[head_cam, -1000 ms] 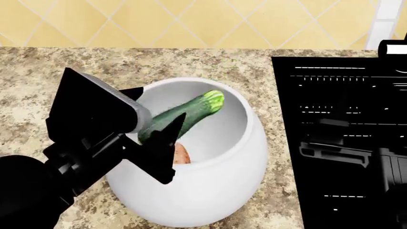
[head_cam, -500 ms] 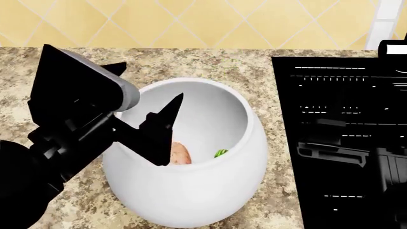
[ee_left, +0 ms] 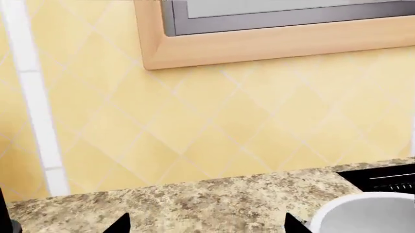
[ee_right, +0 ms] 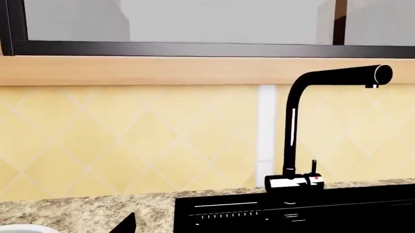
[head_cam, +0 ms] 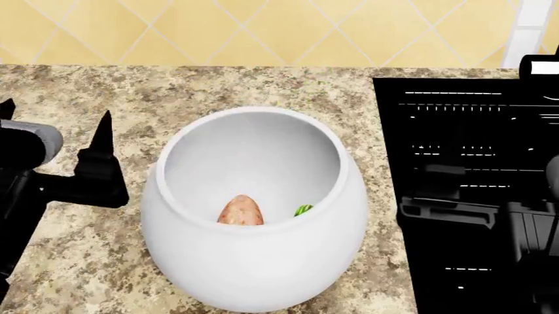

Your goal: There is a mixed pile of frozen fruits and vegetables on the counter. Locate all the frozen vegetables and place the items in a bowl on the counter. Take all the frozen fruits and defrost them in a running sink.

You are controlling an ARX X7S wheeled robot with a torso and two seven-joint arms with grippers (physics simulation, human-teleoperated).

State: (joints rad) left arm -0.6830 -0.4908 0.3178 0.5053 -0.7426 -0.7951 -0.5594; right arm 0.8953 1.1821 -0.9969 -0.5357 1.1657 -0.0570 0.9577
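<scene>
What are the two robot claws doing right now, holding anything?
Left gripper: open, holding nothing, beside the round white ceramic bowl.
Right gripper: cannot be told; it is dark against the black sink.

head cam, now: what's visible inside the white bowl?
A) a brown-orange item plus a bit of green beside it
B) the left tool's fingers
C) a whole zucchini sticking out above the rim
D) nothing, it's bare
A: down inside the white bowl, a brown-orange rounded item sits at the bottom with a small green tip beside it; nothing sticks out above the rim, and the left tool is off to the side over the counter.
</scene>
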